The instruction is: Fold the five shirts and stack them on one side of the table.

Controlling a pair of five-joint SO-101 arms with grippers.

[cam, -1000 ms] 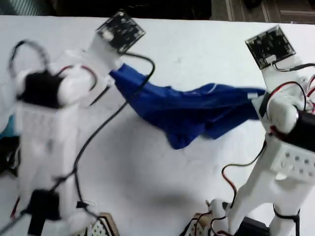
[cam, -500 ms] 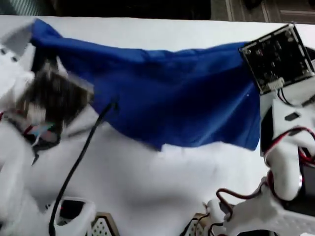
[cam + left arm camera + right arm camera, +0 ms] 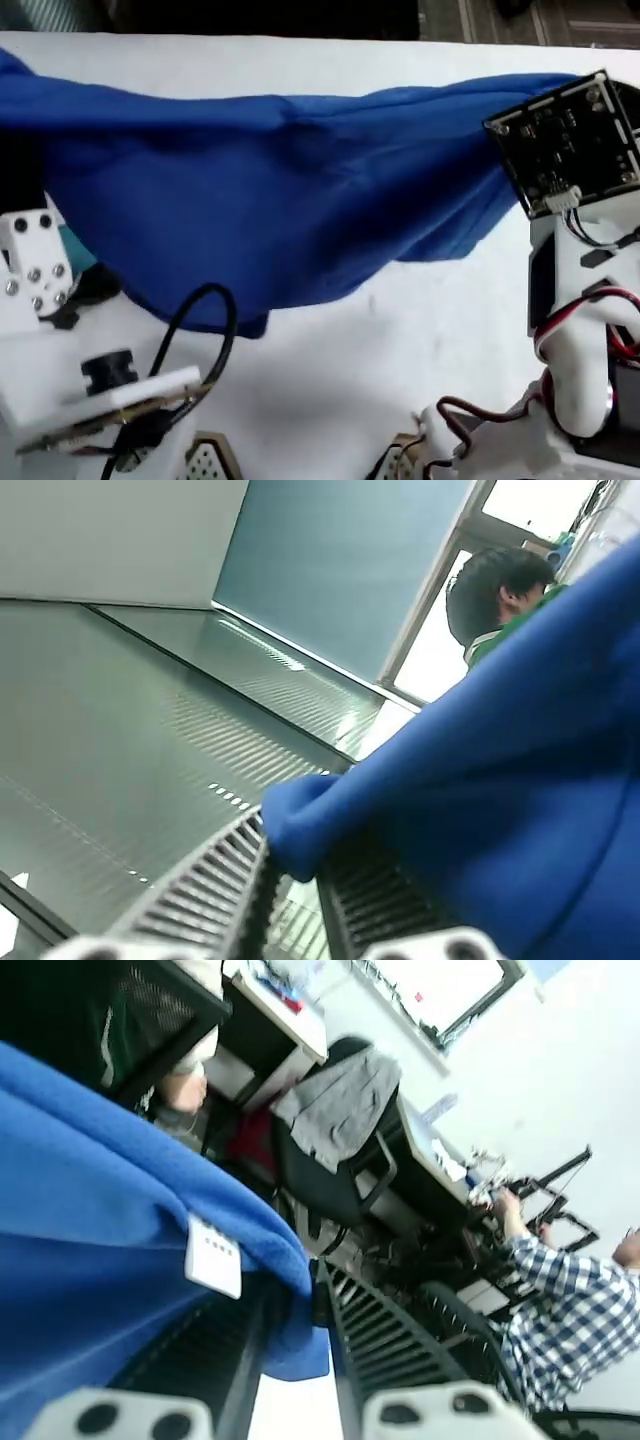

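above the white worktop (image 3: 420,330), the blue shirt (image 3: 260,200) hangs stretched wide between the two arms, its top edge lifted well clear of the worktop and its lower folds sagging toward it; whether the lowest fold touches the worktop cannot be told. the cloth looks light, soft and limp, so it should drape and swing rather than keep a shape, and it may slide out of a shallow pinch. the best holds seem to be the thicker seamed places, at the shoulders or the collar edge, taken symmetrically so it drops flat onto the worktop. the left arm (image 3: 50,380) and right arm (image 3: 580,330) rise from the near edge of the worktop. the left end effector (image 3: 295,880) is clamped on a bunched corner of the shirt, and the right end effector (image 3: 300,1360) is pinched on an edge just beside a small white label (image 3: 213,1257). one end of the shirt is cut off at the frame edge, sleeves and hem cannot be told apart, the worktop under the cloth is hidden, and a teal patch (image 3: 75,250) by the left arm is too small to identify.
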